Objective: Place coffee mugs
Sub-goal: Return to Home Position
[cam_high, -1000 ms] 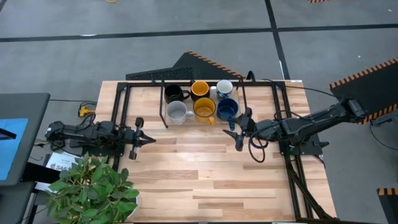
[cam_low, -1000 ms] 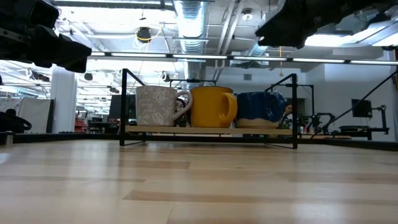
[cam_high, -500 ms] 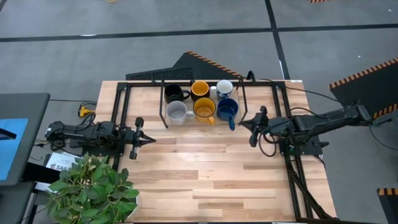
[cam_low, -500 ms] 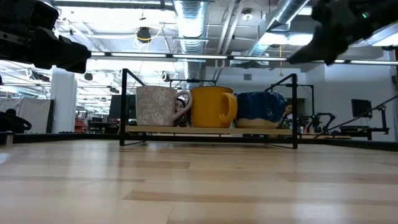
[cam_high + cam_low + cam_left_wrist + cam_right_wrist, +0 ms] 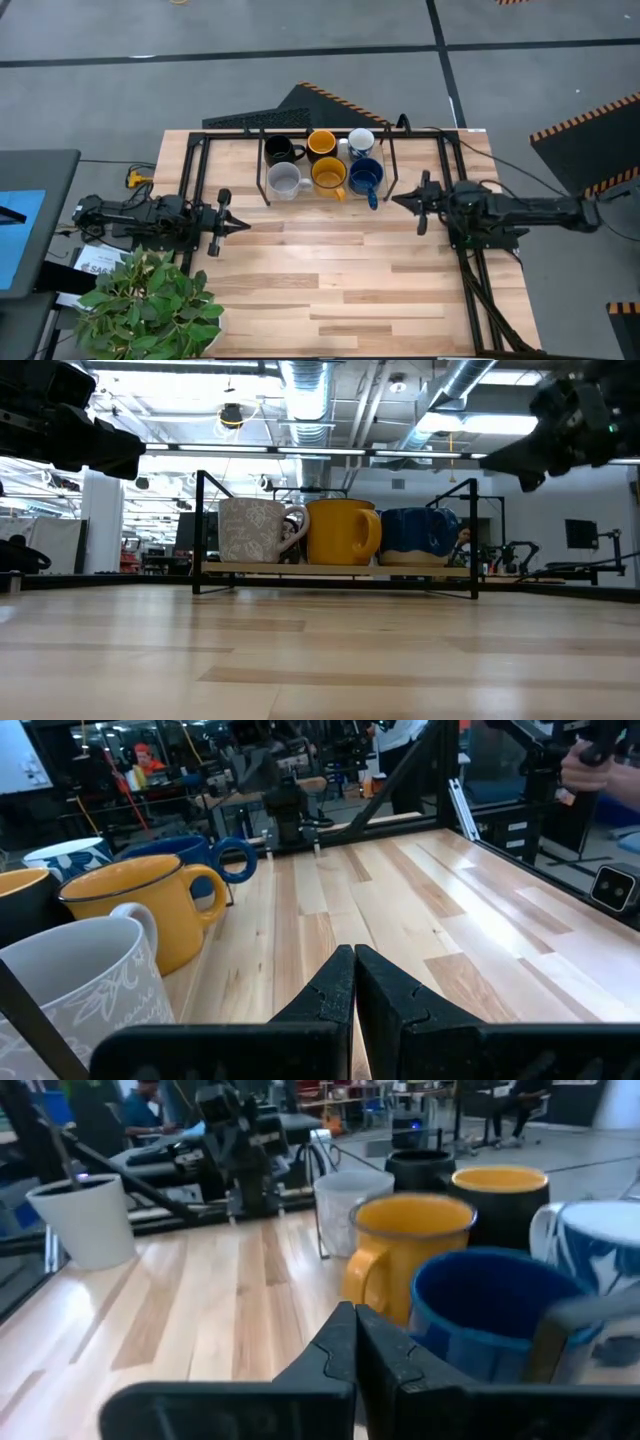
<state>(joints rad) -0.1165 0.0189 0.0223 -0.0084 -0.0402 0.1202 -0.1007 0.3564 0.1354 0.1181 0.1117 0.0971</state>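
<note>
All six coffee mugs [image 5: 340,532] stand upright in two rows of three on the low wire shelf [image 5: 263,168] at the far middle of the wooden table [image 5: 330,290]. Seen from above, the back row has the black mug [image 5: 279,150] on the left, a yellow mug [image 5: 321,143] in the middle and the white mug [image 5: 361,141] on the right. The front row has the grey mug [image 5: 283,180] on the left, the second yellow mug [image 5: 328,176] in the middle and the blue mug [image 5: 365,176] on the right, each just beside its neighbour. The low view shows the front three side by side on the shelf's board, with the grey and yellow handles turned to the right. The left gripper [image 5: 241,227] is held above the table's left side, pointing toward the middle, well apart from the shelf. Its wrist view shows its two dark fingers [image 5: 330,990] pressed together with nothing between them. The right gripper [image 5: 397,200] is at the table's right side, just beside the shelf's right end and near the blue mug, pointing toward the left arm. Its fingers [image 5: 335,1345] likewise meet and hold nothing. Neither gripper touches a mug. A leafy plant [image 5: 150,300] in a white pot [image 5: 85,1220] stands at the table's near left corner, in front of the left arm.
</note>
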